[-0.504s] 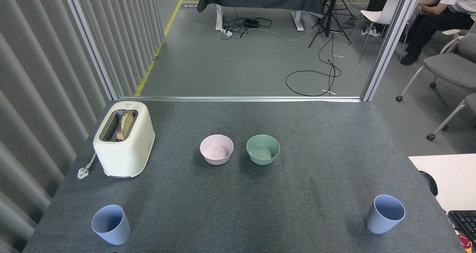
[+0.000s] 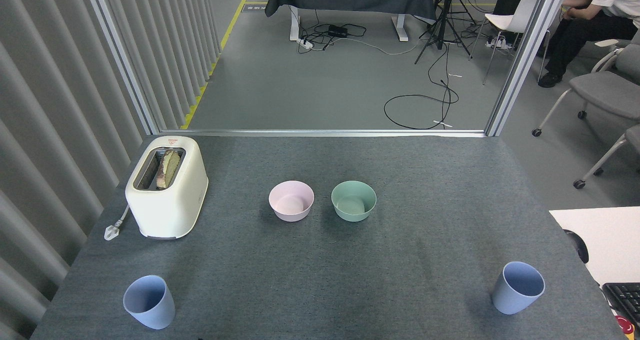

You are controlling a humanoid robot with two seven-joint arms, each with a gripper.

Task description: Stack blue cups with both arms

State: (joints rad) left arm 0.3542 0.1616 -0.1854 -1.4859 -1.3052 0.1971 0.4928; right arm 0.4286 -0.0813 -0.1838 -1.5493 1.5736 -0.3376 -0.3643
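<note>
Two pale blue cups stand upright on the grey table (image 2: 320,280), far apart. One blue cup (image 2: 149,301) is near the front left corner. The other blue cup (image 2: 518,287) is near the front right corner. Both are empty and stand alone. Neither arm nor gripper shows in the head view.
A cream toaster (image 2: 166,186) with bread in its slot stands at the left, its plug (image 2: 113,228) lying beside it. A pink bowl (image 2: 291,200) and a green bowl (image 2: 353,200) sit mid-table. A white desk (image 2: 607,240) with a keyboard (image 2: 624,297) adjoins the right edge. A person sits at the far right.
</note>
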